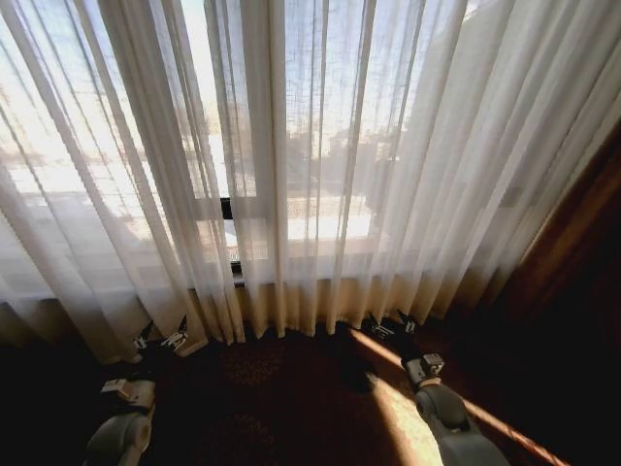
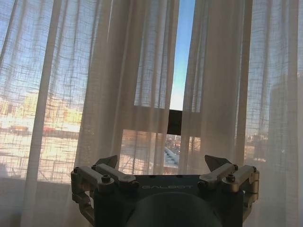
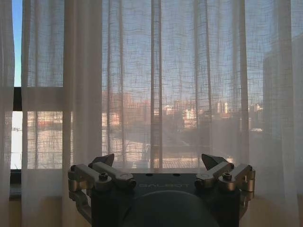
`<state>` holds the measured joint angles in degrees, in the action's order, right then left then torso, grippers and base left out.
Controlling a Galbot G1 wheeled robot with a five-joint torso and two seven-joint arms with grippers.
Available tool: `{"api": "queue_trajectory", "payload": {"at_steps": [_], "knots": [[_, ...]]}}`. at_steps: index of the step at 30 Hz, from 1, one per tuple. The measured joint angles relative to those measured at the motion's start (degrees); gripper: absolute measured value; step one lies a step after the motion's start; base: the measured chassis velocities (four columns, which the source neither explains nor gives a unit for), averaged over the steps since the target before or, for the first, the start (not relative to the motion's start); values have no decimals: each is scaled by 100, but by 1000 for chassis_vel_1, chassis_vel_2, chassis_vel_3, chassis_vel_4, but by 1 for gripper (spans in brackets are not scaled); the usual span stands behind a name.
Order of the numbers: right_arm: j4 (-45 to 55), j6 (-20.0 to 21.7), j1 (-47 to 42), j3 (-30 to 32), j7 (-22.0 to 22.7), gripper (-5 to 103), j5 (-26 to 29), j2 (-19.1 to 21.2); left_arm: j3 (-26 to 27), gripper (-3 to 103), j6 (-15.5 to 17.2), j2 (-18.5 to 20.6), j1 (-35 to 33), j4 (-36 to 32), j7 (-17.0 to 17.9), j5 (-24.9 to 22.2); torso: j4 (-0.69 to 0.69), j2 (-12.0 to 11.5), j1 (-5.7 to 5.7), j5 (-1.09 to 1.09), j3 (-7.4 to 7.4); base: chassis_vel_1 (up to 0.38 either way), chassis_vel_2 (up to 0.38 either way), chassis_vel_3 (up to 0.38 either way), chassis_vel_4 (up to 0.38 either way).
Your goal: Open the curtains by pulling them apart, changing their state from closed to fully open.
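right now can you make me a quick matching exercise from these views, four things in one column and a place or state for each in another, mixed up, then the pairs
Things
1. left gripper
2. right gripper
3. curtains
4. dark drape

Places or states
A. sheer, pleated, with a narrow gap between the panels
B. open, low by the hem left of the gap
C. opaque, hanging at the far right
D. open, low by the hem right of the gap

Pairs: 1-B, 2-D, 3-A, 4-C

The head view looks down and forward from above at the curtains [image 1: 320, 165], both arms low in frame. Each wrist view faces the fabric level and close; both share the narrow gap [image 2: 182, 56] between panels.
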<state>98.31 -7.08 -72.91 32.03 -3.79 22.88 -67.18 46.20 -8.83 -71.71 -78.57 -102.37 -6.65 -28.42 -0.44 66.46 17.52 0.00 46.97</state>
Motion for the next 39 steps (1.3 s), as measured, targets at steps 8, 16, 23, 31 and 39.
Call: {"api": "queue_trajectory", "payload": {"at_steps": [8,16,23,31,39], "knots": [[1238,827,-1027,696,189,100,215,-117,0,100,0,0,0,0,0,0,-1,0,0,0,0,0,0,0,0],[2366,1580,-1961,1329,359,100,409,-223,0,100,0,0,0,0,0,0,0,1,-1,0,-1,0,0,0,0],[2654,1845,-1822,1270,162,100,561,-130,1,100,0,0,0,0,0,0,4,1,-1,0,0,0,0,0,0],[2120,1621,-1168,671,103,100,161,-235,1,100,0,0,0,0,0,0,0,1,-1,0,0,0,0,0,0],[1618,1286,-747,51,129,100,-297,-505,1,100,0,0,0,0,0,0,0,0,0,0,0,0,0,0,0]]}}
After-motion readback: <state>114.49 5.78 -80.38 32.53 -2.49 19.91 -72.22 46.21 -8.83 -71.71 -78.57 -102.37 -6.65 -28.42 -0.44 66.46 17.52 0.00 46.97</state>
